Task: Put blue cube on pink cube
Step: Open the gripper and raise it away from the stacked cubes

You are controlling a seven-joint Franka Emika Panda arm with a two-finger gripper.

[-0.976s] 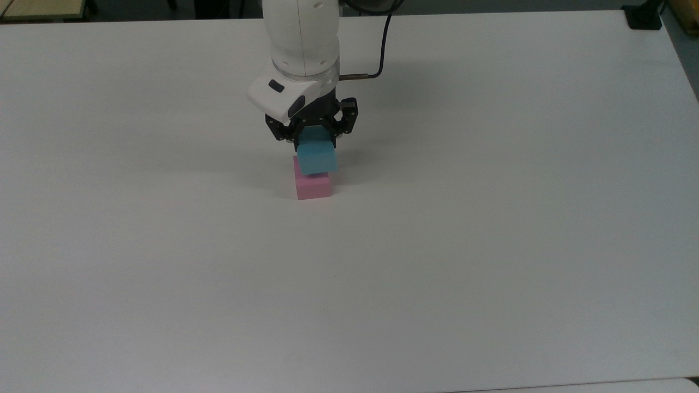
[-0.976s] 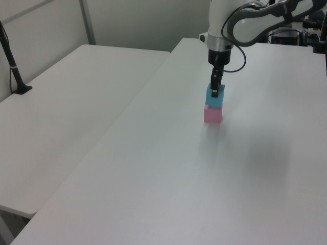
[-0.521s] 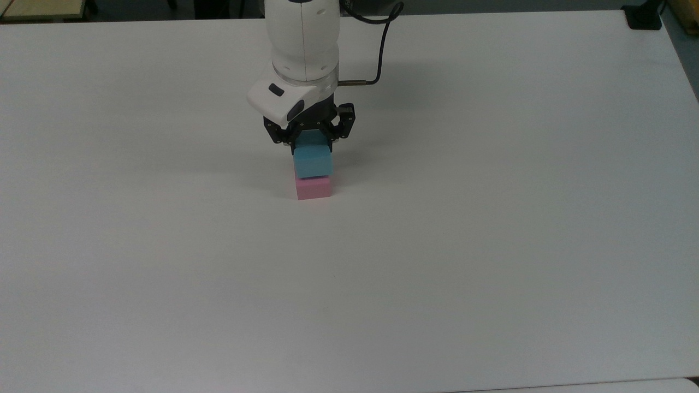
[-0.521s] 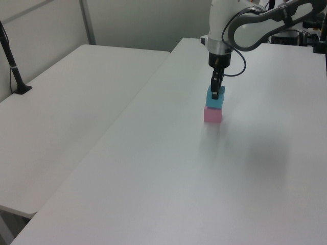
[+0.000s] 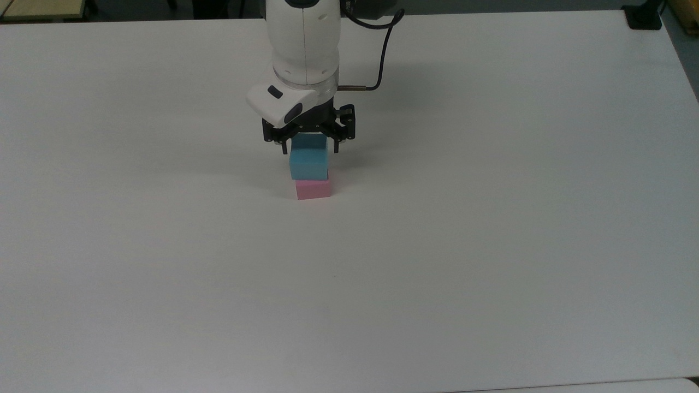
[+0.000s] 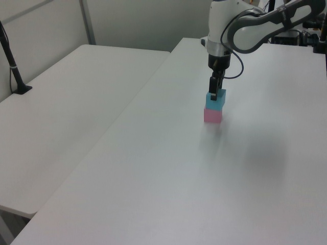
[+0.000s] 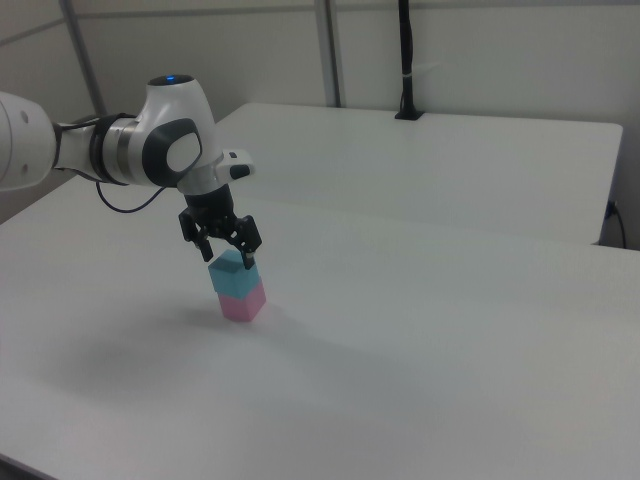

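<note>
White surface [image 5: 491, 245] wide, matte. White Panda arm [image 5: 303, 43] vertical over stack, black cable [image 5: 382, 54] at wrist. Gripper [image 5: 309, 146] directly above blue cube [image 5: 309, 162]; fingers [image 7: 250, 262] spread wider than cube, straddling its upper edges, no grip. Blue cube: sky-blue, matte, squarely atop pink cube [image 5: 313, 189]. Pink cube: pastel, same size, resting on surface.

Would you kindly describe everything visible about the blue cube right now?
The blue cube is a small, plain, matte sky-blue block. It sits upright and roughly square on the pink cube, on the white table. The end effector is directly above it, fingers spread at its upper sides.
</note>
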